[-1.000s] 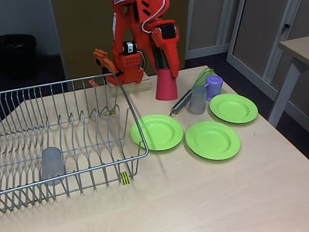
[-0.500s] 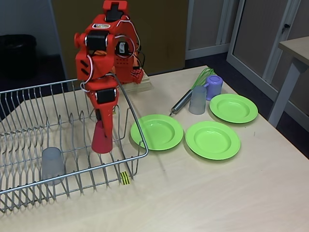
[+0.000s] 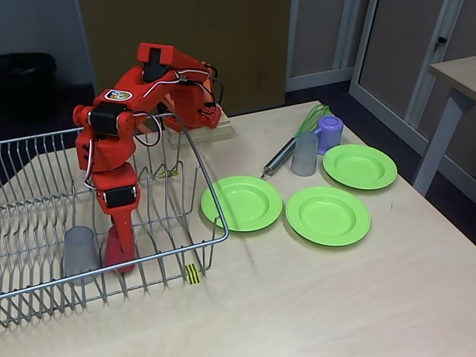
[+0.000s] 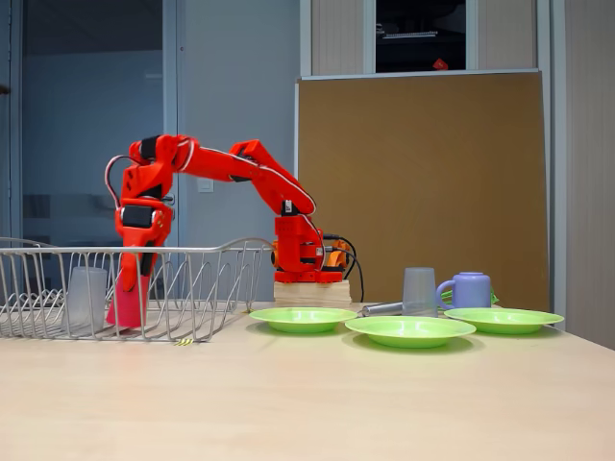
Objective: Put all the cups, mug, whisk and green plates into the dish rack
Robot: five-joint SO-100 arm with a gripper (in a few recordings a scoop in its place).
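Currently arm reaches down into dish rack (image 3: 44, 171), which sits on left part of bench (image 3: 312, 297) in both fixed views. Gripper (image 3: 119, 249) points straight down w/ red cup (image 3: 119, 253) between the jaws, which look closed onto it; cup is upside down, base up, at rack floor level near front wire. Contact w/ rack floor: can't tell through the wires. Side-on fixed view shows same: gripper (image 4: 130, 288) vertical, red cup (image 4: 125, 307) low inside rack (image 4: 192, 279).

One grey cup (image 3: 79, 254) also in rack, upside down, just beside red cup on its left in the high fixed view; seen too in side view (image 4: 86, 298). The two cups are close, touching or not unclear.

Outside rack, on bench right of it:
- 3 green plates, flat, rim up: one nearest rack (image 3: 242, 202), one mid (image 3: 328, 215), one far right (image 3: 359, 166). Mid plate sits close to the other two; no overlap seen.
- 2nd grey cup (image 3: 304, 154), upside down, just behind the plates.
- purple mug (image 3: 329, 134) just beside that cup, further back.
- whisk (image 3: 286, 152) lying flat, silver handle toward rack, green loops by mug.

Yellow-black tag (image 3: 193, 274) on rack front edge.
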